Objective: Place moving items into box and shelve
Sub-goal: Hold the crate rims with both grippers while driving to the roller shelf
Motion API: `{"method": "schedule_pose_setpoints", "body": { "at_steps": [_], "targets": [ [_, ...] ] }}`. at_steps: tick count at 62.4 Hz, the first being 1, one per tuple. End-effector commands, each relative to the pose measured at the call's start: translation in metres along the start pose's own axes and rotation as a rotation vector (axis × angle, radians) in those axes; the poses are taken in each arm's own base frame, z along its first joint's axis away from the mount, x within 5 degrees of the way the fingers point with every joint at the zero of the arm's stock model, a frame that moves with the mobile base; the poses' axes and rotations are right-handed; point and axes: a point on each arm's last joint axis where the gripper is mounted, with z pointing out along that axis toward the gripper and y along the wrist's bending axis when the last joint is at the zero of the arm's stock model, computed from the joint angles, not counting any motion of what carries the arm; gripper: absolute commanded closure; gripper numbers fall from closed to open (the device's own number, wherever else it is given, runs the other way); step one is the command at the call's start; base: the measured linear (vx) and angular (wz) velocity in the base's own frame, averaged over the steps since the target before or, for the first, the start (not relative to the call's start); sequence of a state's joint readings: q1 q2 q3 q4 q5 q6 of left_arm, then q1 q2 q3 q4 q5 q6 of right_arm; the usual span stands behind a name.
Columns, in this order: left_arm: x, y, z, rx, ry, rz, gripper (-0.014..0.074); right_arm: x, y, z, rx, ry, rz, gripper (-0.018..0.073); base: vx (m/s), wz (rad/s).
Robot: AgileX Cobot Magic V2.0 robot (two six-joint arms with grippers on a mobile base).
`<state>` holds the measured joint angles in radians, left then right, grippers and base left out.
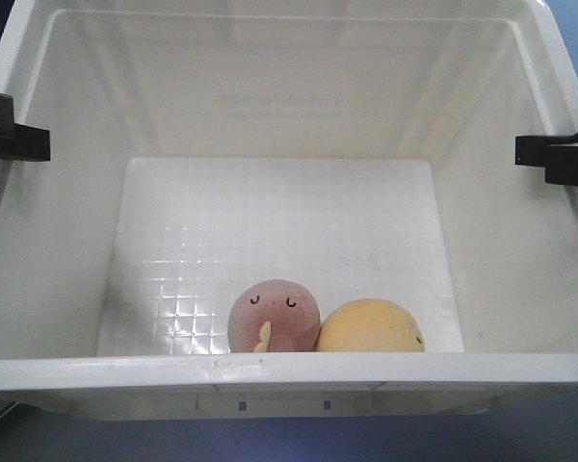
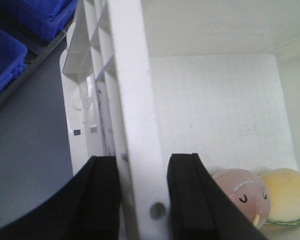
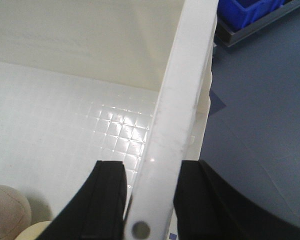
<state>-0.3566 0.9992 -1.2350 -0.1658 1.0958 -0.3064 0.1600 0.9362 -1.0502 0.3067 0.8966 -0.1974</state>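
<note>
The white box (image 1: pixel 289 371) fills the front view. Both moving items lie on its floor against the near wall: a dusty pink plush ball (image 1: pixel 275 316) with a closed-eye face, touching a yellow-orange one (image 1: pixel 371 327) on its right. My left gripper (image 1: pixel 14 140) is shut on the box's left rim, and in the left wrist view its black fingers (image 2: pixel 102 195) straddle that rim (image 2: pixel 127 75), with the left gripper (image 2: pixel 144 170) pressed against both sides. My right gripper (image 1: pixel 554 159) is likewise shut on the right rim (image 3: pixel 185 85); the right gripper (image 3: pixel 152 175) has one finger inside and one outside.
Blue bins stand outside the box, one lot (image 2: pixel 5 55) to the left on a grey shelf rail, another (image 3: pixel 245 10) to the right. A blue-grey surface (image 3: pixel 260 125) lies around and below the box.
</note>
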Motion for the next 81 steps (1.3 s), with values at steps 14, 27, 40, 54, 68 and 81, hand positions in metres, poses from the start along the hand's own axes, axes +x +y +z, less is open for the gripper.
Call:
{"method": "schedule_pose_setpoints", "body": {
  "at_steps": [14,27,40,54,68,81],
  "targets": [
    [-0.0172,-0.0118,-0.0215,0.094,-0.197,0.010,0.0600,-0.0200,0.0041,-0.0171,-0.002,-0.181,-0.019,0.0565,0.16,0.64],
    [-0.0172,-0.0118,-0.0215,0.094,-0.197,0.010,0.0600,-0.0200,0.0041,-0.0171,-0.002,-0.181,-0.019,0.0565,0.16,0.61],
    [-0.0172,-0.0118,-0.0215,0.094,-0.197,0.010,0.0600,-0.0200,0.0041,-0.0171,-0.002,-0.181,-0.019,0.0565,0.15,0.59],
    [-0.0172,-0.0118,-0.0215,0.094,-0.197,0.010,0.0600,-0.0200,0.0041,-0.0171,-0.002,-0.181,-0.019,0.0565,0.15,0.57],
    [-0.0172,-0.0118,-0.0215,0.094,-0.197,0.010,0.0600,-0.0200,0.0041,-0.0171,-0.002,-0.181,-0.019,0.0565,0.14,0.53],
    [-0.0172,-0.0118,-0.0215,0.094,-0.197,0.010,0.0600,-0.0200,0.0041,-0.0171,-0.002,-0.181,-0.019,0.0565,0.11,0.44]
  ]
}}
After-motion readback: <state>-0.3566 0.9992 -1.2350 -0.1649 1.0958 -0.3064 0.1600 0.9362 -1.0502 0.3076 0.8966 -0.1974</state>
